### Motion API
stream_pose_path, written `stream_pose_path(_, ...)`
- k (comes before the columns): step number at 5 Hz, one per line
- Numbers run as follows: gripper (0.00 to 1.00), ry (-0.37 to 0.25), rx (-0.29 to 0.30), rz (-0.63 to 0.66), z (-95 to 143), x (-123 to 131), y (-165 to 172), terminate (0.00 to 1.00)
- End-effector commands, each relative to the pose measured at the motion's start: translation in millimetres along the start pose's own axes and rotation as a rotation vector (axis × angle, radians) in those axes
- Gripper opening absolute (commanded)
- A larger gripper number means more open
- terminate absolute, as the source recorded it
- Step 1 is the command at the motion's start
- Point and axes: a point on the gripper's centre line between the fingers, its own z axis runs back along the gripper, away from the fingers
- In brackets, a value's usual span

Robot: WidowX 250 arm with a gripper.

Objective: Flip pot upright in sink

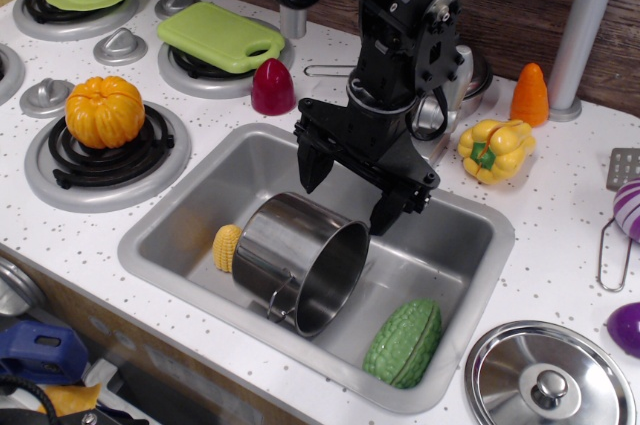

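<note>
The shiny steel pot (300, 257) lies on its side in the sink (462, 235), its open mouth facing right and towards the front, one wire loop handle at its lower front. My black gripper (347, 192) hangs just above the pot's upper rim, jaws open, one finger on the left and one on the right. It holds nothing. A yellow toy corn (227, 247) lies against the pot's base on the left. A green bumpy toy vegetable (404, 343) lies at the sink's front right corner.
A steel lid with a knob (548, 378) lies on the counter at the front right. A yellow pepper (495, 148), orange carrot (530, 93), red toy (272, 86), green cutting board (220, 36), orange pumpkin (105, 110) on a burner and a grey faucet post (586, 25) surround the sink.
</note>
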Motion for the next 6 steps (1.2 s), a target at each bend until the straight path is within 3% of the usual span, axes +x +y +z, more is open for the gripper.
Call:
stream_pose_path(1,1.00,0.000,0.000,0.000,0.0,0.0,0.0,0.00)
stream_pose_path(2,1.00,-0.009,0.017,-0.012,-1.7,-0.7,3.9,0.00)
stream_pose_path(4,1.00,-0.060,0.263,-0.068,-10.1,-5.9,-2.5,0.00)
stream_pose_path(6,1.00,-0.068,0.395,-0.086,-16.5,-8.1,-5.6,0.00)
